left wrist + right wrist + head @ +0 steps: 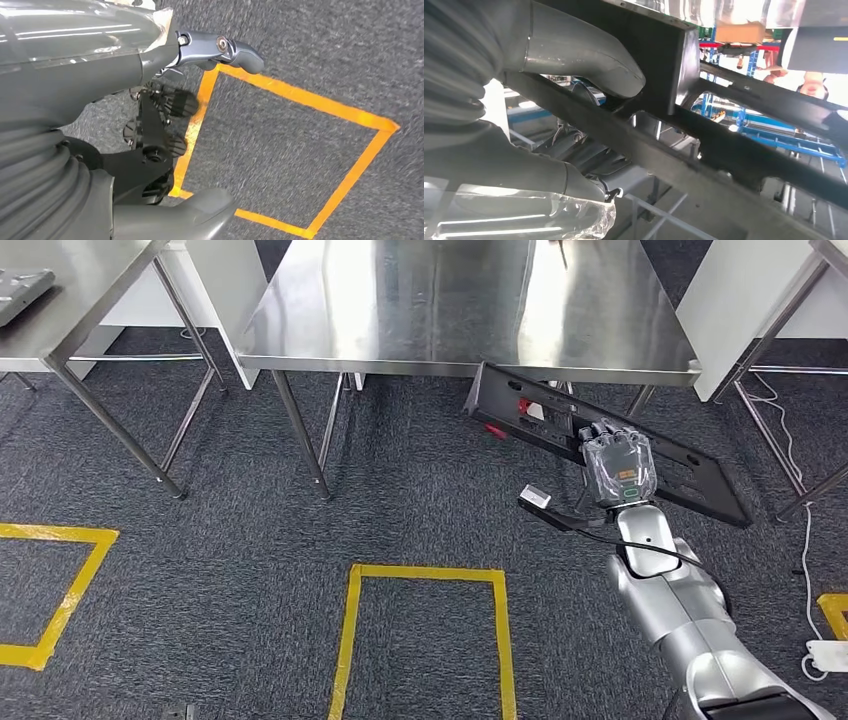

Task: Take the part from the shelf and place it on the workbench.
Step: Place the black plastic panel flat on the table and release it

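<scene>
We've got the part [560, 425] in our right hand [620, 468], held out in front of the steel table [450, 310], its far end right at the table's front edge and not yet on top. It's a long, flat, black frame, looks like moulded plastic, with rectangular cut-outs along its length; a white bit and a couple of small red bits show behind it near the far end. It hangs tilted, the far end higher than the end off to the right.

Handling-wise, our guess is it's light but awkward: long and thin, so it'll want to swing and twist around wherever we grip it. Looks fairly stiff, though a frame this skinny could flex a bit. The surface is smooth and a little glossy, so slipping is a real worry.

The right wrist view shows the fingers [584, 55] clamped around one of the frame's bars, thumb on the other side, roughly mid-length. That seems like the sensible spot, near the balance point.

Our left hand [150, 100] hangs over the carpet [310, 65] by a yellow tape square [300, 95], fingers loosely apart, holding nothing.
</scene>
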Controlling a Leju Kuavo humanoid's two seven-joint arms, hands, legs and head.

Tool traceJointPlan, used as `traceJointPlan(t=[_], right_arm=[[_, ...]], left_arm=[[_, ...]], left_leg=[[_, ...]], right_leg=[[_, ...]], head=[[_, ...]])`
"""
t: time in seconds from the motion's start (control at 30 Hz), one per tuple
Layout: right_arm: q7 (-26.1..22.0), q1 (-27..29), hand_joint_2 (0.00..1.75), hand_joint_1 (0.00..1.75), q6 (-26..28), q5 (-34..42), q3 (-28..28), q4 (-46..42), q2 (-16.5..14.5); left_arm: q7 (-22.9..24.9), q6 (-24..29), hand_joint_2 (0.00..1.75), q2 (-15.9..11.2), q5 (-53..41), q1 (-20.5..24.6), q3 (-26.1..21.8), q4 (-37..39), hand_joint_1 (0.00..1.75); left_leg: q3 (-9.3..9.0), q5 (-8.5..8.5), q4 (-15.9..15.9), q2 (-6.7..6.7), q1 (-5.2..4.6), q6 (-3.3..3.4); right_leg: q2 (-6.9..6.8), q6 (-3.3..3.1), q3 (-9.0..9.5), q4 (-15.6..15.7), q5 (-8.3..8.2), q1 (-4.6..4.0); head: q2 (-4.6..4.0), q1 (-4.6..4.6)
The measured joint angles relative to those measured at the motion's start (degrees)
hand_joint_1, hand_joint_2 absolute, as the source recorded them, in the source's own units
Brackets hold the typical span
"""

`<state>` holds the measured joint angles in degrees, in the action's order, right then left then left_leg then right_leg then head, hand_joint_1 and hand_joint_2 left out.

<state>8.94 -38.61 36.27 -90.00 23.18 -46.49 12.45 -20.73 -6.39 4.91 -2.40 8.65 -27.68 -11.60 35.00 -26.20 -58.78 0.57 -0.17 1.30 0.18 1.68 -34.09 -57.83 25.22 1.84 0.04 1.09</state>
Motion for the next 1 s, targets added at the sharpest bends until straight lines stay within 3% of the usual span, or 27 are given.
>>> traceJointPlan(t=[0.07, 0.13, 0.17, 0.2, 0.23, 0.3, 0.33, 0.37, 0.5, 0.57, 0.63, 0.67, 0.7, 0.73, 0.8, 0.83, 0.9, 1.0], right_arm=[[0.0, -0.1, 1.75, 1.75, 0.0, 0.0, 0.0, 0.0, 0.0], [0.0, 0.0, 1.75, 1.75, 0.0, 0.0, 0.0, 0.0, 0.0], [0.0, 0.1, 1.75, 1.75, 0.0, 0.0, 0.0, 0.0, 0.0], [0.0, 0.1, 1.75, 1.75, 0.0, 0.0, 0.0, 0.0, 0.0], [0.0, 0.2, 1.75, 1.75, 0.0, 0.0, 0.0, 0.0, 0.0], [-0.1, 0.1, 1.75, 1.75, 0.0, 0.0, 0.0, 0.0, 0.0], [-0.1, 0.1, 1.75, 1.75, 0.1, 0.0, 0.0, 0.0, -0.1], [-0.2, 0.0, 1.75, 1.75, 0.1, 0.0, 0.0, 0.0, -0.1], [-0.3, -0.1, 1.75, 1.75, 0.1, 0.0, 0.0, 0.0, -0.1], [-0.2, -0.3, 1.75, 1.75, 0.1, 0.0, 0.0, 0.0, -0.2], [-0.1, -0.3, 1.75, 1.75, 0.1, 0.0, 0.0, 0.2, -0.1], [-0.1, -0.2, 1.75, 1.75, 0.1, 0.0, 0.0, 0.3, -0.1], [-0.1, -0.2, 1.75, 1.75, 0.1, 0.0, 0.0, 0.4, -0.1], [-0.1, -0.2, 1.75, 1.75, 0.1, 0.0, 0.0, 0.5, -0.1], [-0.1, -0.3, 1.75, 1.75, 0.1, 0.0, 0.1, 0.7, -0.1], [-0.1, -0.5, 1.75, 1.75, 0.1, 0.0, 0.1, 0.7, -0.1], [-0.1, -0.7, 1.75, 1.75, 0.1, 0.0, 0.1, 1.0, -0.2], [-0.2, -0.8, 1.75, 1.75, 0.0, 0.0, 0.1, 1.3, -0.2]], left_arm=[[0.0, 0.0, 1.75, 0.0, 0.0, 0.1, 0.0, 0.0, 0.0], [0.0, 0.0, 1.75, 0.0, 0.0, 0.0, 0.0, 0.0, 0.0], [0.0, 0.0, 1.75, 0.0, 0.0, 0.0, 0.0, 0.0, 0.0], [0.1, 0.0, 1.75, 0.0, 0.0, 0.0, 0.0, 0.0, 0.0], [0.1, 0.0, 1.75, 0.0, 0.0, 0.0, 0.0, 0.0, 0.0], [0.2, 0.1, 1.75, -0.1, -0.1, 0.1, 0.0, 0.0, 0.0], [0.3, 0.2, 1.75, -0.1, -0.1, 0.1, 0.0, 0.0, 0.0], [0.4, 0.3, 1.75, -0.2, 0.0, 0.2, 0.0, 0.0, 0.0], [0.3, 0.5, 1.75, -0.1, 0.0, 0.2, 0.0, 0.0, 0.0], [0.3, 0.5, 1.75, 0.0, 0.0, 0.3, 0.0, 0.0, 0.0], [0.2, 0.6, 1.75, 0.1, 0.0, 0.3, 0.0, 0.0, 0.0], [0.2, 0.6, 1.75, 0.1, 0.0, 0.3, 0.0, 0.0, 0.0], [0.2, 0.6, 1.75, 0.2, 0.0, 0.3, 0.0, 0.0, 0.0], [0.3, 0.6, 1.75, 0.2, 0.0, 0.2, 0.0, 0.0, 0.0], [0.3, 0.6, 1.75, 0.3, 0.0, 0.3, 0.0, 0.0, 0.0], [0.3, 0.6, 1.75, 0.3, 0.0, 0.3, 0.0, 0.0, 0.0], [0.3, 0.6, 1.75, 0.3, 0.0, 0.3, 0.0, 0.0, 0.0], [0.3, 0.6, 1.75, 0.3, 0.0, 0.3, 0.0, 0.0, 0.0]], left_leg=[[2.57, -2.64, -5.2, -0.17, 0.31, -0.78], [6.92, -5.39, -12.8, -0.32, 0.63, -1.38], [8.5, -5.56, -14.9, -0.36, 0.72, -1.48], [9.09, -4.68, -15.1, -0.39, 0.78, -1.46], [8.48, -2.8, -13.0, -0.39, 0.78, -1.28], [4.85, 1.53, -4.9, -0.39, 0.61, -0.56], [3.29, 2.71, -1.7, -0.39, 0.45, -0.23], [2.34, 3.12, 0.3, -0.4, 0.26, 0.07], [1.22, 2.8, 1.8, -0.43, 0.03, 1.12], [0.26, 2.83, 2.6, -0.45, 0.22, 1.78], [-0.27, 2.36, 2.6, -0.35, 0.09, 2.27], [-0.54, 2.07, 2.6, -0.25, 0.04, 2.35], [-0.85, 1.75, 2.5, -0.14, 0.01, 2.35], [-1.23, 1.39, 2.5, -0.02, 0.0, 2.25], [-2.02, 0.45, 2.1, 0.16, 0.0, 1.85], [-2.23, -0.08, 1.8, 0.24, -0.13, 1.56], [-2.33, -0.84, 1.4, 0.31, -0.38, 1.01], [-2.1, -1.68, 0.8, 0.21, -0.22, 0.28]], right_leg=[[0.01, -0.66, 0.31, 0.1, 0.18, 0.13], [0.01, -1.08, 0.42, 0.0, 0.41, 0.0], [0.03, -1.19, 0.48, 0.0, 0.51, -0.08], [0.09, -1.25, 0.6, 0.0, 0.63, -0.14], [0.15, -1.27, 0.8, 0.0, 0.78, -0.2], [0.25, -1.11, 1.32, 0.1, 1.2, -0.37], [0.28, -0.93, 1.48, 0.1, 1.41, -0.51], [0.29, -0.71, 1.56, 0.1, 1.61, -0.62], [0.16, 0.27, 1.56, 0.1, 2.24, -0.78], [0.01, 0.14, -0.69, -4.3, 3.99, -0.92], [-0.02, -0.16, -5.22, -12.3, 6.55, -0.94], [-0.02, -0.04, -7.2, -15.2, 7.11, -0.94], [-0.02, 0.33, -8.2, -16.0, 6.69, -0.92], [-0.04, 0.87, -7.97, -14.5, 5.25, -0.85], [-0.17, 1.85, -5.1, -6.6, 1.01, -0.63], [-0.21, 1.93, -3.52, -3.1, -0.57, -0.65], [-0.24, 1.31, -2.04, 0.0, -1.58, -0.73], [-0.1, 0.24, -1.61, 0.0, -1.17, -0.53]], head=[[0.0, 0.24], [0.0, 0.34], [0.0, 0.36], [0.0, 0.36], [0.0, 0.36], [0.0, 0.35], [0.0, 0.34], [0.0, 0.32], [0.0, 0.26], [0.0, 0.17], [0.0, 0.08], [0.0, 0.07], [0.0, 0.04], [0.0, 0.02], [0.0, -0.07], [0.0, -0.12], [0.0, -0.13], [0.0, -0.05]])
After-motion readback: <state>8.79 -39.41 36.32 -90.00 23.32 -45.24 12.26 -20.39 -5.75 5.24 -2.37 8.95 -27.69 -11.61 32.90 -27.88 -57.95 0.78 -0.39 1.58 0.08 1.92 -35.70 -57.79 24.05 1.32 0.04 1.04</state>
